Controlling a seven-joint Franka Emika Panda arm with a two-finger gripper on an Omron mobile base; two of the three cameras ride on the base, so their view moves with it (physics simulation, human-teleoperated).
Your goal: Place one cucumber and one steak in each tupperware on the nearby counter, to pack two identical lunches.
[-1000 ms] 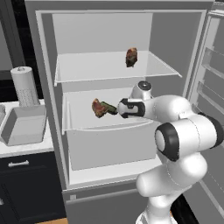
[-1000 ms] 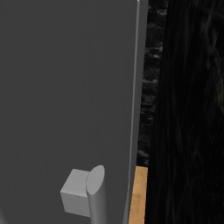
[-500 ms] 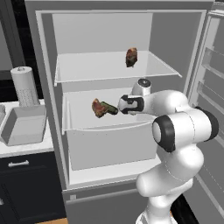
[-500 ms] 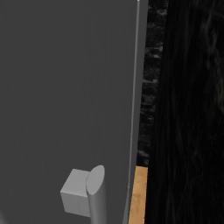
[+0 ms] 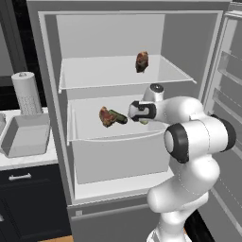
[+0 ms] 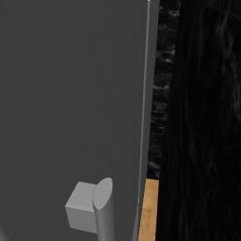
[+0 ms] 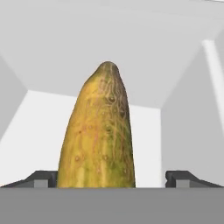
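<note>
In the hand view a yellowish-green cucumber (image 7: pixel 99 135) lies lengthwise between my gripper (image 7: pixel 111 178) fingertips (image 7: pixel 41 178), which stand wide apart with a gap on the right side only. The left base view shows my gripper (image 5: pixel 142 118) open inside the fridge's middle shelf, over that cucumber (image 5: pixel 143 122). A dark green cucumber (image 5: pixel 118 117) and a steak (image 5: pixel 105 116) lie just left of it. Another steak (image 5: pixel 141 61) sits on the upper shelf. A light grey tupperware (image 5: pixel 19 144) rests on the counter to the left.
A paper towel roll (image 5: pixel 27 93) stands behind the tupperware. The open fridge door (image 5: pixel 230 90) with its racks hangs at the right, close to my arm. In the right base view a grey panel with a handle (image 6: pixel 102 207) is very near.
My arm has shifted its elbow and pushed the hand slightly deeper onto the middle shelf. The food has not moved.
</note>
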